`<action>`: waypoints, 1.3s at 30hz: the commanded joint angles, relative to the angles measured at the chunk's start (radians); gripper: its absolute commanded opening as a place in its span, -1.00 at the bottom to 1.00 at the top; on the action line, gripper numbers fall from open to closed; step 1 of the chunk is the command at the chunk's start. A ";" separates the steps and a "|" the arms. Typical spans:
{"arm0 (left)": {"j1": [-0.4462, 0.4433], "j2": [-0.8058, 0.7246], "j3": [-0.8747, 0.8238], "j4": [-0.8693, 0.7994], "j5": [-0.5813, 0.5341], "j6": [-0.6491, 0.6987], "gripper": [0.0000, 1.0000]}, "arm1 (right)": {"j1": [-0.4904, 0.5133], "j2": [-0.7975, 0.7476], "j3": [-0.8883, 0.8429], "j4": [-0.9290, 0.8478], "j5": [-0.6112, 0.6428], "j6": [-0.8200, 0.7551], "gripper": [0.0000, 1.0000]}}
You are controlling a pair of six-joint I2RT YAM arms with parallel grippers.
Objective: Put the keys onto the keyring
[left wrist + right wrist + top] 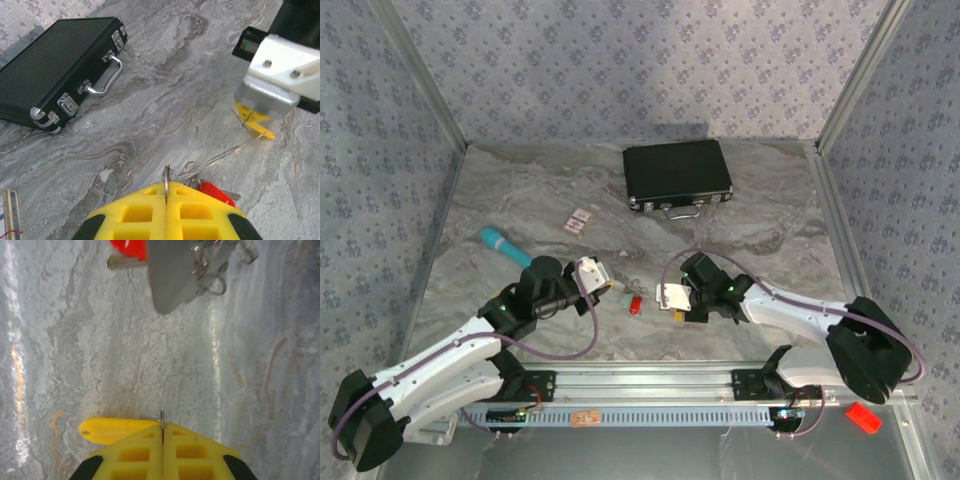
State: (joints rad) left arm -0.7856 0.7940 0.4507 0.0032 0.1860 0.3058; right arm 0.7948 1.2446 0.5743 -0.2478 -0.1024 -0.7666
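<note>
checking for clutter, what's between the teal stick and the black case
A small pale card lies between the teal stick and the black case, seen in the top view.

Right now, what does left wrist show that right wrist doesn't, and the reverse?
Left wrist: the black case, and the left gripper shut on the keyring. Right wrist: a close look at the right gripper shut on the yellow key, whose head juts out to the left. Both: that key, the red tag and the marble table.

Bright, even light with soft shadows; glare streaks the table [17, 390], and the wrist views blur up close
</note>
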 commanded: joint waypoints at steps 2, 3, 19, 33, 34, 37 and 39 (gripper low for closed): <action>0.003 -0.006 0.023 0.017 0.016 0.008 -1.00 | 0.013 -0.117 0.044 -0.052 -0.029 0.083 -1.00; 0.003 -0.003 0.026 0.015 0.023 0.009 -1.00 | 0.016 -0.143 0.046 -0.060 -0.041 0.099 -1.00; -0.025 0.020 0.070 -0.029 0.142 0.019 -1.00 | 0.097 -0.251 0.209 -0.171 -0.103 0.336 -1.00; -0.037 0.059 0.138 -0.085 0.185 0.077 -1.00 | 0.137 -0.092 0.384 -0.191 -0.227 0.447 -1.00; -0.039 0.062 0.141 -0.089 0.184 0.082 -1.00 | 0.138 -0.085 0.388 -0.187 -0.237 0.447 -1.00; -0.038 0.069 0.155 -0.106 0.183 0.096 -1.00 | 0.146 -0.064 0.399 -0.183 -0.253 0.451 -1.00; -0.041 0.070 0.156 -0.109 0.182 0.101 -1.00 | 0.148 -0.056 0.400 -0.173 -0.256 0.454 -1.00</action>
State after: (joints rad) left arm -0.8196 0.8627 0.5652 -0.0956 0.3374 0.3771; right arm 0.9344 1.1782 0.9398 -0.4221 -0.3206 -0.3378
